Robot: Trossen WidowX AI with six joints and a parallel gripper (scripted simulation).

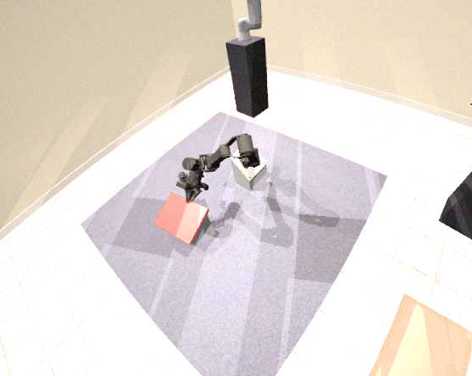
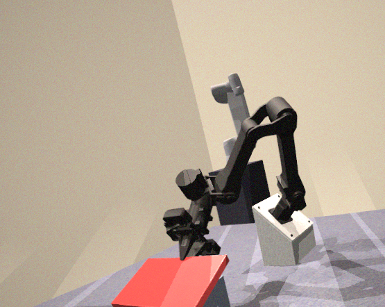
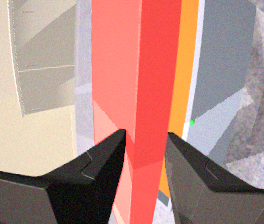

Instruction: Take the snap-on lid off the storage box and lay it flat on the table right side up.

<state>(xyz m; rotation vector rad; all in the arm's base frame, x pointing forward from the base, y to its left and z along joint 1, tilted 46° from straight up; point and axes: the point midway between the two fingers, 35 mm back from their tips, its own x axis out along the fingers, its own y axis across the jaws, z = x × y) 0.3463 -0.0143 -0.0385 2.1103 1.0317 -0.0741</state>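
Note:
The red lid is at the storage box's top, with its edge nearest the arm between the fingertips. My gripper is shut on that edge. The blue-grey storage box stands under the lid, mostly hidden by it. In the wrist view an orange strip shows along the lid's lower edge, with a thin pale gap between it and the box wall, so this edge looks raised. Whether the far edge still touches the box is hidden.
The arm's pale slanted base block stands behind the box on the purple-grey surface. A dark pedestal with a grey arm stands beyond the surface's back corner, and another dark block is at the far right.

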